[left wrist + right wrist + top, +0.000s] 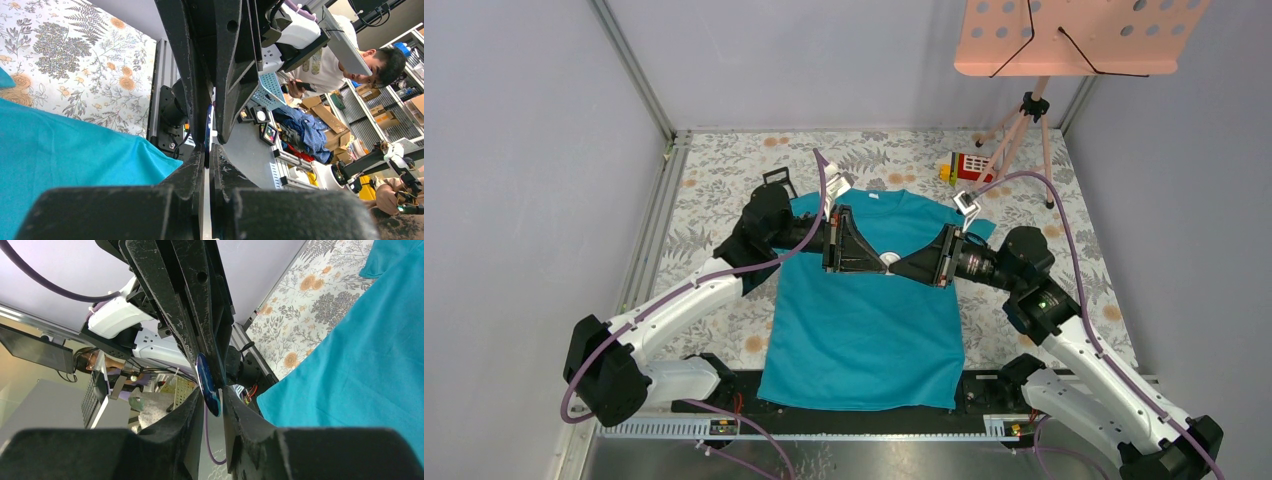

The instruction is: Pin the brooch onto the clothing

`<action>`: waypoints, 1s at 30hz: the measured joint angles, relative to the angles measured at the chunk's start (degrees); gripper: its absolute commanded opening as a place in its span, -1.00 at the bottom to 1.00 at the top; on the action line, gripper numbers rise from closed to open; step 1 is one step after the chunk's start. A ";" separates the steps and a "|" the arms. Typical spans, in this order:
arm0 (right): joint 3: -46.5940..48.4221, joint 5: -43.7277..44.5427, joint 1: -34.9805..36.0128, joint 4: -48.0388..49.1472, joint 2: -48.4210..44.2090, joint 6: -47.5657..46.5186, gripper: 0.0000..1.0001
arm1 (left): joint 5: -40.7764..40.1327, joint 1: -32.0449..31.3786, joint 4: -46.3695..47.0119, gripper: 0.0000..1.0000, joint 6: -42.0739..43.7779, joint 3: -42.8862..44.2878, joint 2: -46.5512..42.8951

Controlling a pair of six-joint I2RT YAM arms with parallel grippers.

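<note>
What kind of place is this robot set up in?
Probably a robotics lab: the floral table sits in a walled, metal-framed cell, and beyond it are box-filled shelves and a person.

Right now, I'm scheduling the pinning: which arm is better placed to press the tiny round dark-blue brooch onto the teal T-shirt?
Right, marginally: the brooch sits at the right gripper fingertips over the T-shirt; the left gripper meets it.

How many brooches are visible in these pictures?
1. The brooch sits where the fingertips of the left gripper and the right gripper meet, over the chest of the teal T-shirt. Another could be hidden under the grippers.
</note>
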 measured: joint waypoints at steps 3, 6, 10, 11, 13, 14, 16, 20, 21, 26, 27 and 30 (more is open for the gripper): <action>0.00 0.02 0.02 0.26 0.15 0.20 -0.58 | 0.00 0.04 -0.02 -1.00 0.02 0.00 0.00; 0.00 0.11 0.04 0.48 0.48 0.22 -0.63 | 0.04 0.11 -0.17 -1.00 0.00 0.00 0.00; 0.00 0.20 0.04 0.46 0.70 0.20 -0.67 | 0.04 0.22 -0.37 -1.00 -0.07 -0.13 0.00; 0.00 0.22 0.07 0.42 0.70 0.20 -0.71 | 0.04 0.22 -0.37 -1.00 -0.07 -0.15 0.00; 0.04 0.44 0.07 0.02 0.76 0.20 -0.77 | 0.02 0.22 -0.46 -1.00 0.02 -0.20 0.00; 0.17 0.57 0.07 -0.44 0.85 0.20 -0.78 | 0.00 0.26 -0.61 -1.00 0.11 -0.24 0.00; 0.87 0.79 0.20 -1.95 1.31 0.20 -0.79 | -0.07 0.33 -1.40 -1.00 0.52 -0.24 0.00; 2.34 1.49 0.33 -5.20 2.71 0.17 -0.80 | -0.55 0.57 -3.32 -1.00 1.88 -0.24 0.00; 2.60 1.60 0.35 -6.03 3.06 0.15 -0.81 | -0.81 0.57 -4.02 -1.00 2.45 -0.24 0.00; 3.48 1.97 0.39 -9.79 4.57 0.20 -0.83 | -1.88 0.35 -7.76 -1.00 5.35 -0.24 0.00; 3.65 1.97 0.42 -10.40 4.81 0.22 -0.83 | -2.10 0.26 -8.28 -1.00 5.84 -0.24 0.00; 3.89 1.95 0.44 -12.00 5.57 0.22 -0.84 | -2.95 -0.02 -10.14 -1.00 7.21 -0.22 0.00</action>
